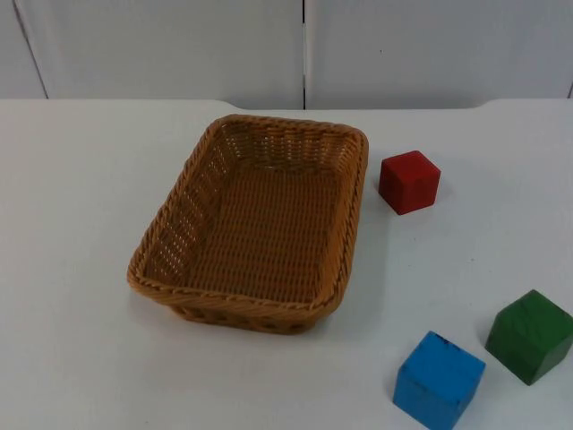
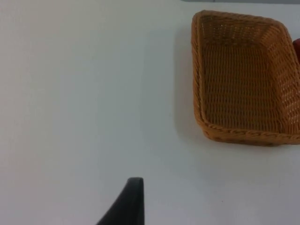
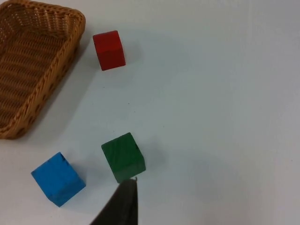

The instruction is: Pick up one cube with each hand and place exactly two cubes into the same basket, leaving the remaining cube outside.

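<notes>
An empty tan wicker basket point(image 1: 235, 302) sits mid-table, also seen in the left wrist view point(image 2: 197, 79) and the right wrist view point(image 3: 28, 70). The red cube point(image 1: 409, 182) point(image 3: 108, 50) rests just right of the basket's far corner. Near the front right lie the blue cube point(image 1: 438, 380) point(image 3: 58, 178) and the green cube point(image 1: 529, 336) point(image 3: 123, 157), close together but apart. My right gripper point(image 3: 123, 204) hangs above the table just short of the green cube. My left gripper point(image 2: 129, 201) hovers over bare table well to the basket's left.
The white table point(image 1: 81, 269) stretches wide to the left of the basket. A grey partition wall point(image 1: 179, 45) closes off the far edge. A sliver of the red cube point(image 2: 297, 47) peeks past the basket in the left wrist view.
</notes>
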Controlling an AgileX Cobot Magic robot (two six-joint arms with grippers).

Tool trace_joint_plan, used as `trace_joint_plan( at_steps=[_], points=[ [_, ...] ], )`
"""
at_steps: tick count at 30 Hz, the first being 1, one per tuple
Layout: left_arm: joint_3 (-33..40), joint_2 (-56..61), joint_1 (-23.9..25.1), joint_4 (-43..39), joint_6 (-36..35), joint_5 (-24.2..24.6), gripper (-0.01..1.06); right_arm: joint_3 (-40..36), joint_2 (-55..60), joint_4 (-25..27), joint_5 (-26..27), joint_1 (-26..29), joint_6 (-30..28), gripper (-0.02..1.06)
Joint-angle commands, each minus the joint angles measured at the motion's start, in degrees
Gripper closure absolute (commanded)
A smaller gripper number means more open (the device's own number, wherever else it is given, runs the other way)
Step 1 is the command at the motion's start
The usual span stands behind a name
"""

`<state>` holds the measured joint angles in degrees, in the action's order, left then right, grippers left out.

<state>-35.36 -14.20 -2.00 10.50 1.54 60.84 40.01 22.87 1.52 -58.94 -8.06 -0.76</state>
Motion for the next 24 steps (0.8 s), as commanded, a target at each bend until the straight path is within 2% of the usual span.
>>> trace_joint_plan(
  at_steps=[1, 15, 24],
  points=[
    [-0.41, -1.25, 0.08, 0.89, -0.26, -1.01, 0.0, 0.98, 1.99, 0.23, 1.34, 0.38, -0.31, -0.01],
    [-0.7, -4.06, 0.08, 1.13, -0.26, -2.53, 0.0, 1.12, 9.39, 0.09, 1.94, 0.38, -0.58, -0.01],
    [-4.88, -10.24, 0.08, 1.68, 1.87, -2.75, 0.0, 1.12, 14.39, 0.09, 3.73, 0.38, -0.88, -0.01]
  ],
)
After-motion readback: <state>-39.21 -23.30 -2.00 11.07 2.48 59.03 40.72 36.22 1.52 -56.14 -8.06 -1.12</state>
